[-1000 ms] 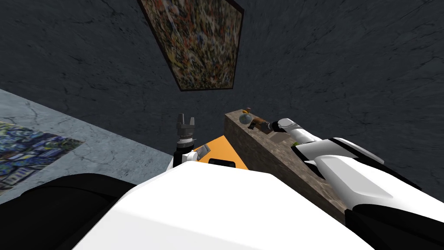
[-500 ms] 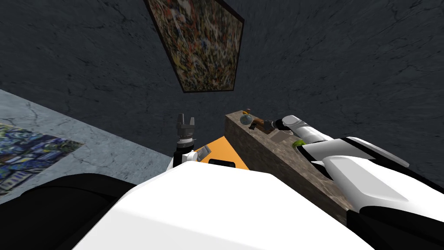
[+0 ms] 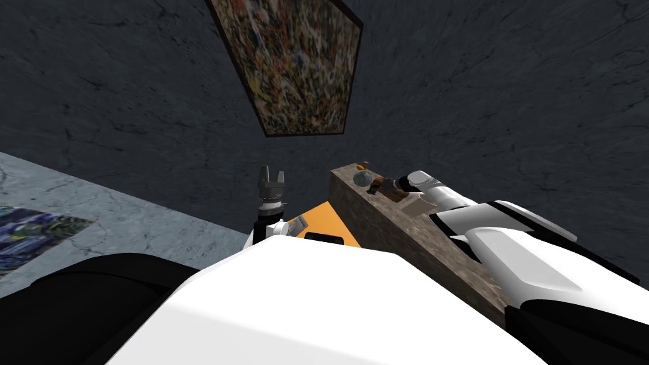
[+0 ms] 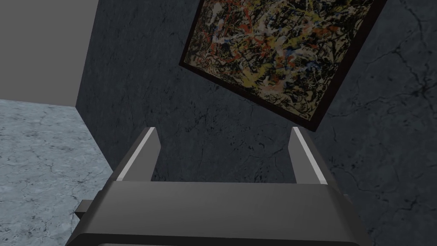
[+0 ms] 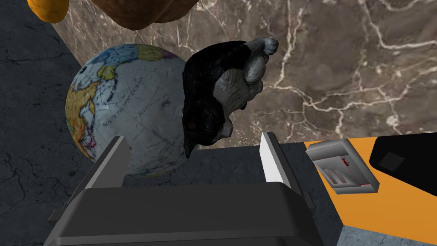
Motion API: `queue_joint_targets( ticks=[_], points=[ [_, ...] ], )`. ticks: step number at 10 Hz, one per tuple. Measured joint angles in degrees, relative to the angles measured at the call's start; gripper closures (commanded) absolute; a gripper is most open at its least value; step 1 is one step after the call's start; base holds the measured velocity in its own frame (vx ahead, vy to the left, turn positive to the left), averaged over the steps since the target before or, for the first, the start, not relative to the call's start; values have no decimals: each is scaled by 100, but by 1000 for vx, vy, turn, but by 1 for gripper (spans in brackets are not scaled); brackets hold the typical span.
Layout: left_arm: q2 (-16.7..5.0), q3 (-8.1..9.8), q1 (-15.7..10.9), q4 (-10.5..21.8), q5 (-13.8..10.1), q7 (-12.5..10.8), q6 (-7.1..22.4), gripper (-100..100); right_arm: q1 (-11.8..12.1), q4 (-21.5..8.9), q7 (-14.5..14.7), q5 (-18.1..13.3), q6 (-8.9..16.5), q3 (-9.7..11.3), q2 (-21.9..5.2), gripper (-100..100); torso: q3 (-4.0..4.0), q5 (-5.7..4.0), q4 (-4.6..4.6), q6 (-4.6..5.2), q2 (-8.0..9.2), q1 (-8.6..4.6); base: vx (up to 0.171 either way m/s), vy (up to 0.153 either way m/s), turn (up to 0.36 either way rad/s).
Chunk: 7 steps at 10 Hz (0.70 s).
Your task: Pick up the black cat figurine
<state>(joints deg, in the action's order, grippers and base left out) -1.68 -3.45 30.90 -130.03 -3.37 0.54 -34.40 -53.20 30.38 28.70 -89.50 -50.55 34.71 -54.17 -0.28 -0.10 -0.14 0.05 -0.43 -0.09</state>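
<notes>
Where the head camera looks down, you have a dark grey cracked wall (image 3: 507, 95) across the back, with a dark-framed, speckled multicolour painting (image 3: 291, 63) hung on it. Below it runs a long ledge with a brown, white-veined marble top (image 3: 405, 234); your right arm is stretched along it toward its far end. An orange flat surface (image 5: 384, 205) with a black patch (image 5: 405, 156) lies lower, off the ledge's edge.

Left gripper (image 3: 271, 172): held upright beside the ledge, well apart from everything on it. Its jaws are apart with nothing between them.

Right gripper (image 5: 192, 139): at the far end of the ledge, jaws spread wide, gripping nothing.

A round map globe, pale blue with yellow land (image 5: 128, 111), sits at the ledge's end, just past one right finger (image 5: 115, 160).

The black cat figurine with grey-white chest and paws (image 5: 217, 92) is on the marble just beside the globe; you cannot tell whether the two touch. It stands upright, its head toward the gripper and just ahead of the gap between the fingers, paws pointing away.

A small grey box (image 5: 343, 166) rests on the orange surface near the other finger.

Beyond the globe: part of a brown rounded object (image 5: 145, 10) and an orange rounded one (image 5: 47, 8).
</notes>
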Motion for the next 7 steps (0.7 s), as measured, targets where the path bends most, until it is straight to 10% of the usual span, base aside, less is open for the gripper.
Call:
queue_joint_targets(
  ticks=[1, 7],
  points=[
    [0, 0, -1, 0, 0, 0, 0, 0, -1, 3, -1, 0, -1, 0, -2, -100, 17, 0, 7, 1, 28, -2, 54, 4, -201],
    [0, 0, 1, 0, 0, 0, 0, 0, 253, 1056, -304, -446, -130, -126, 223, -100, 7, 1, 4, 4, 8, 6, 107, 35, -282]
  ],
)
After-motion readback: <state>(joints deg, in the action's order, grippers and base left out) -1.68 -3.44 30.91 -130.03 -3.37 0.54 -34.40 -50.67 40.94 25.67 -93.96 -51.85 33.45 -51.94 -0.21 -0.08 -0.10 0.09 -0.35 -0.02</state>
